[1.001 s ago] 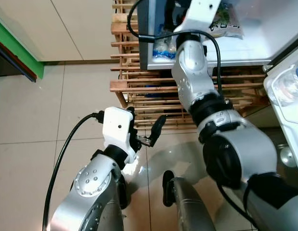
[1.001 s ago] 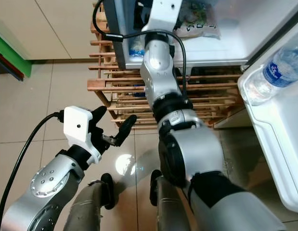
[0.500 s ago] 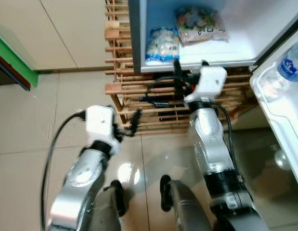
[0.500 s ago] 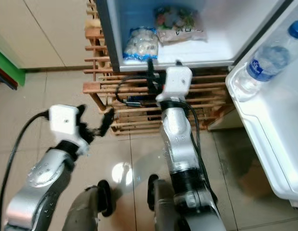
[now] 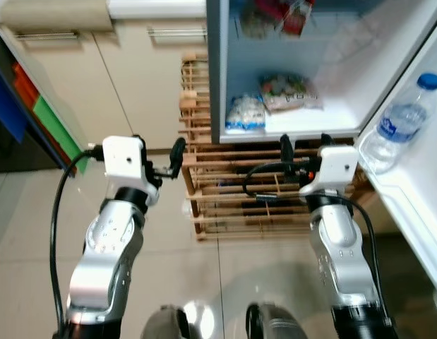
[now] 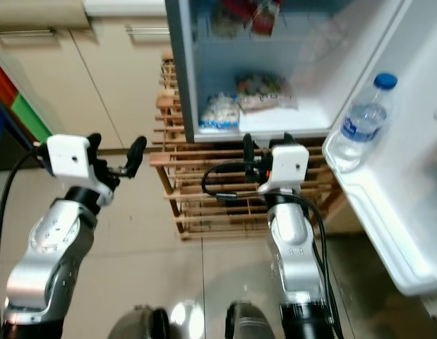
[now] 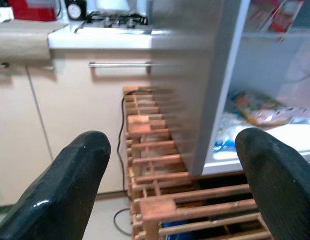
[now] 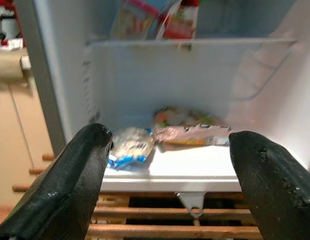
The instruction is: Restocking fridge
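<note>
Probably both empty, open grippers, left gripper (image 5: 177,150) and right gripper (image 6: 266,152), could bump the wooden rack (image 5: 232,205) under the open fridge (image 5: 324,123) if the robot steps closer.

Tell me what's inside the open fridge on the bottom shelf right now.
Two food bags lie on the white bottom shelf: a small blue-and-white packet and a larger pinkish printed bag beside it. Red packages sit on the shelf above. Their contents and the shelf's far right are hidden.

Blue-capped bottle (image 5: 402,123), wooden rack (image 5: 232,205)
</note>
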Available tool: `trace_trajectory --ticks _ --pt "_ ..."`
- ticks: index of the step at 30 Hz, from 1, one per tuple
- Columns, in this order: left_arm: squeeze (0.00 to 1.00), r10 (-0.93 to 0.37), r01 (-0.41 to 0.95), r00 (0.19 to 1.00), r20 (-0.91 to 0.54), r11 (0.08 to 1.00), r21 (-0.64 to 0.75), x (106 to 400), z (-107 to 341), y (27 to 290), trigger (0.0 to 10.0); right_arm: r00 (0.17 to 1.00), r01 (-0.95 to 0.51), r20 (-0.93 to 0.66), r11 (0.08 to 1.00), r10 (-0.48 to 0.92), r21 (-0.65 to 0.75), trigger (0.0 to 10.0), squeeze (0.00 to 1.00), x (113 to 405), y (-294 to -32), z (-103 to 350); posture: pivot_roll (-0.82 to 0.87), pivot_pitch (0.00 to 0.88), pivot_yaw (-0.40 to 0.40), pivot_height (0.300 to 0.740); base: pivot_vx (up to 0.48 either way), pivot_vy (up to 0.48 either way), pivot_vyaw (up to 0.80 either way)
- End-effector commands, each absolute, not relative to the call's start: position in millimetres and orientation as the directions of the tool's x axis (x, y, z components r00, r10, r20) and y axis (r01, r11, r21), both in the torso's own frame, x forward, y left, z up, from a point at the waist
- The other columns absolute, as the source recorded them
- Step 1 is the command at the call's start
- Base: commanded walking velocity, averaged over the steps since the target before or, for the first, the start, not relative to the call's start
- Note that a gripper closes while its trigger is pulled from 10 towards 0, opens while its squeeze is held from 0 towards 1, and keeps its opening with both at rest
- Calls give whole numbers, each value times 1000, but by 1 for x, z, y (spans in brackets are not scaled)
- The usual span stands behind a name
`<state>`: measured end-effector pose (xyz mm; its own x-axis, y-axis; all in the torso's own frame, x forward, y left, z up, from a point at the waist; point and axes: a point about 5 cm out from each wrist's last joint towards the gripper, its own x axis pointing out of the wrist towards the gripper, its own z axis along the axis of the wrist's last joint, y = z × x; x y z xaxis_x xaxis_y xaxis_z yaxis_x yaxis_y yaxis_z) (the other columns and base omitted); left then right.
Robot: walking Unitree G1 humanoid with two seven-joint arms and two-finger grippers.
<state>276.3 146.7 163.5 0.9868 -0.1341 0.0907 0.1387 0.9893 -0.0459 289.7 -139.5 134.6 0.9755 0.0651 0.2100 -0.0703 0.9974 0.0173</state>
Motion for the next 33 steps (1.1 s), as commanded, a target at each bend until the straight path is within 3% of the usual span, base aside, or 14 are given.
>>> trace_trajectory --ticks 1,21,33 --pt "0 -136 141 985 103 989 -43 282 166 144 10000 980 -58 190 998 50 38 10000 0 292 -143 133 -40 24 36 740 465 0 0" --pt "0 -171 178 974 146 984 -32 298 170 134 10000 992 -78 101 996 73 53 10000 0 310 -130 128 -39 47 33 740 455 0 0" --pt "0 -213 219 965 152 976 -24 297 175 137 10000 976 -76 -196 994 91 80 10000 0 302 -129 79 -32 105 24 740 0 0 0"
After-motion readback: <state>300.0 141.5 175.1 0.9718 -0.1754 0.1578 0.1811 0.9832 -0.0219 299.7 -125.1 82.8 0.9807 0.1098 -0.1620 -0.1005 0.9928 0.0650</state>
